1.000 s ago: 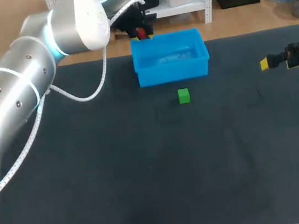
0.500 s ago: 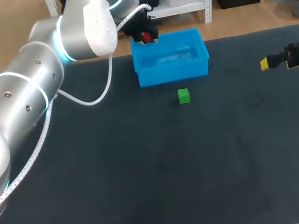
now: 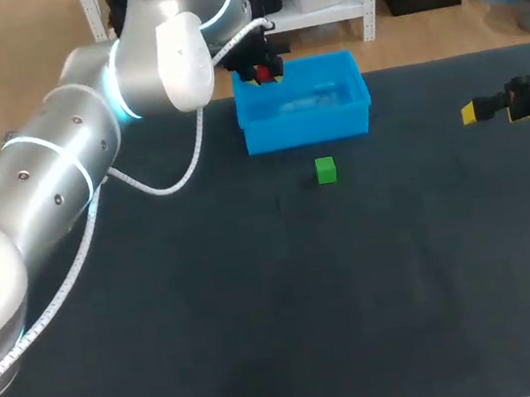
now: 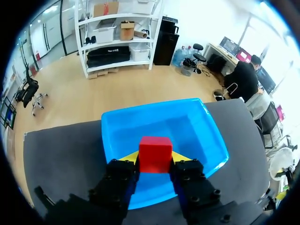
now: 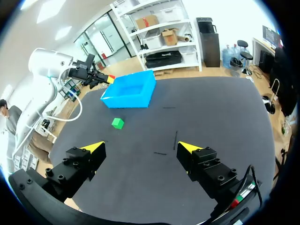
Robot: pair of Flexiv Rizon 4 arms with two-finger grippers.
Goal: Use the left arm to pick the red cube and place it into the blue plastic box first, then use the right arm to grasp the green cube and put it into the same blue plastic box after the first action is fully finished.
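Table of dark cloth spreads under my 2 arms. My silver left arm extends to the left end of the rectangular blue plastic box. My right claw hangs wide open, well apart from it. My left claw is clamped on the small red cube, held above the box. The small green cube sits on the table near the box's front wall.
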